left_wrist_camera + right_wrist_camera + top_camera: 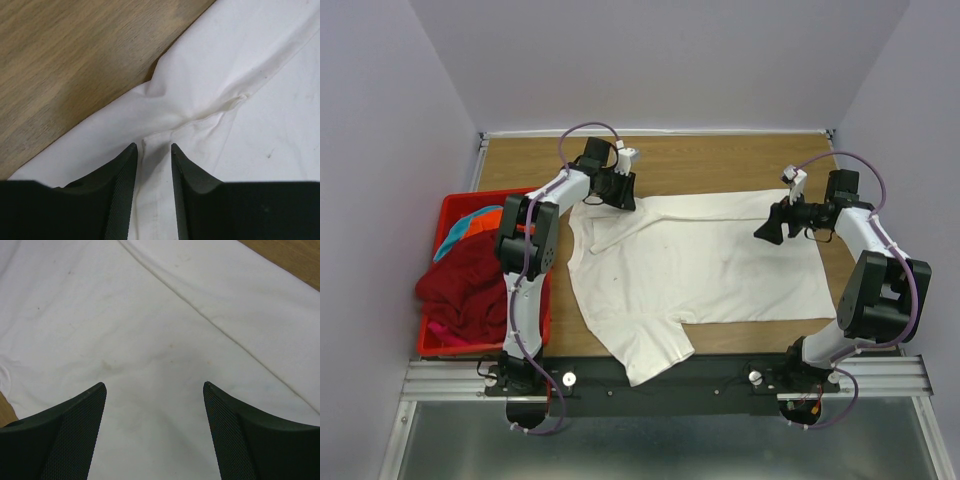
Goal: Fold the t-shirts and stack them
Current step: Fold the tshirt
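White t-shirt (700,260) lies spread flat on the table (720,160). It looks soft, light and limp, so I judge seams and edges the best hold, not the middle. My left gripper (152,147) is at its far left corner, fingers close together astride a raised fold; I cannot tell whether they pinch it. My right gripper (155,385) hovers spread wide over its far right part, holding nothing. Left of the shirt, a red basket (448,210) holds a dark red t-shirt (465,285).
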